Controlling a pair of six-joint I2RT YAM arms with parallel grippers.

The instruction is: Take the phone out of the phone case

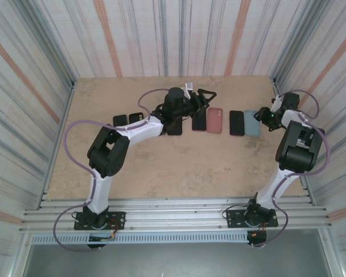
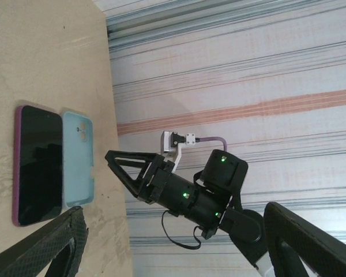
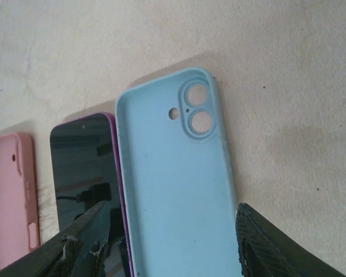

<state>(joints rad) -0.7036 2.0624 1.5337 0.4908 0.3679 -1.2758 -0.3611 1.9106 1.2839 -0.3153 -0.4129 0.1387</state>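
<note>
Well to the left of the blue case (image 3: 173, 190), beyond the pink case (image 3: 8, 190), the left gripper (image 1: 207, 97) hangs above the table (image 3: 277, 69). Its jaws are spread wide, with nothing between them.

Just left of the blue case, almost against its long edge, lies the phone (image 3: 86, 167), screen up. It has a purple rim, and I cannot tell whether that is its own body or a thin cover. The blue case lies flat with its hollow side up, camera holes showing and nothing in it, so the phone looks to be already out.

The phone is probably a stiff, glass-faced slab, fairly heavy for its size and slick. It could slip from a light pinch and crack if dropped, so it is best taken across its two long edges near the middle. The blue case looks soft, rubbery and light. It would likely bend rather than lift flat, so a corner or lip is the place to pinch it.

Above the blue case the right gripper (image 3: 170, 231) stands released. One finger is over the phone's side and the other is just beside the case's outer edge. It grasps nothing, though I cannot tell whether that outer finger touches the rim.
</note>
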